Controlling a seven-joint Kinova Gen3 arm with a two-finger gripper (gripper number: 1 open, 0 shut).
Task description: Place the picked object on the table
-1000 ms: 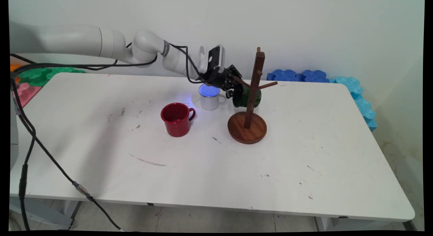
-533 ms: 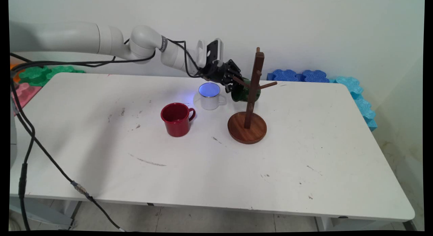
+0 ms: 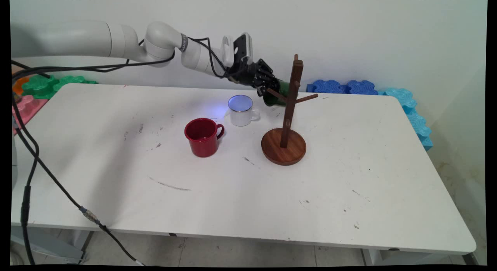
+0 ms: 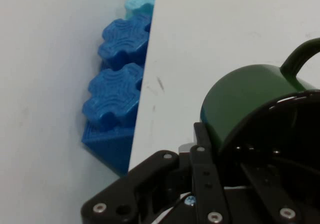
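My gripper (image 3: 268, 93) is shut on the rim of a dark green mug (image 3: 280, 95), held on its side in the air just left of the wooden mug tree (image 3: 290, 104). The mug sits level with the tree's left peg (image 3: 276, 95) and partly behind it. In the hand view the green mug (image 4: 250, 101) fills the right side, its handle (image 4: 299, 59) pointing up and right, with a finger (image 4: 205, 159) on its rim. A white mug (image 3: 241, 110) and a red mug (image 3: 203, 137) stand upright on the table (image 3: 349, 178) to the left of the tree.
Blue foam blocks (image 3: 341, 87) and lighter ones (image 3: 413, 112) line the table's far right edge; the blue blocks (image 4: 117, 84) also show in the hand view. Green foam pieces (image 3: 46, 84) lie at the far left. Black cables (image 3: 35, 154) hang down on the left.
The gripper has lifted the green mug up and slightly left. The other mugs and the tree have not moved.
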